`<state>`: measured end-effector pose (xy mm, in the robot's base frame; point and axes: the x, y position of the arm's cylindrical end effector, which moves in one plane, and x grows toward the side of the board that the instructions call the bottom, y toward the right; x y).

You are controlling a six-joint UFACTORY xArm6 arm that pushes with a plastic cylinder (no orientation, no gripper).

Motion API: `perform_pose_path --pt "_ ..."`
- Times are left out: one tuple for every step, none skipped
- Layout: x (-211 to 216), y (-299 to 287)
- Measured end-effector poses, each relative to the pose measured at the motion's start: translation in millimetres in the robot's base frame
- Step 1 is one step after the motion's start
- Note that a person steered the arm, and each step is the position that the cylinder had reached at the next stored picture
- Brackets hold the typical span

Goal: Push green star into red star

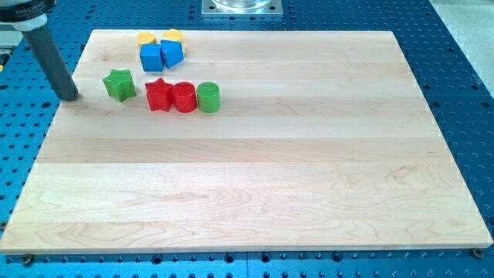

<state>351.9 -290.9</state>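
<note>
- Green star (120, 84) sits near the wooden board's (255, 185) left edge, toward the view's top, a small gap apart from the red star (157, 94) on its right.
- Red star touches a red cylinder (184, 98), which touches a green cylinder (208, 97); the three form a row.
- Above them, two blue blocks (161, 55) cluster with two yellow pieces (158, 37) close to the board's top edge.
- My tip (69, 97) stands just left of the green star, at the board's left edge; it is a bare rod with no jaws, holding nothing.
- Most of the board, to the view's right and bottom, lies open.
- Board is pale planked wood, smooth; around it is a blue perforated metal table (463, 93). Blocks look matte and solid.
</note>
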Motion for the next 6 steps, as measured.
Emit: perform_pose_path --pt "-34.4 66.5" --pt "-33.2 99.5" --pt "-32.1 99.5" --pt "-28.8 99.5" --pt "-48.1 98.0" --pt "-64.9 76.5"
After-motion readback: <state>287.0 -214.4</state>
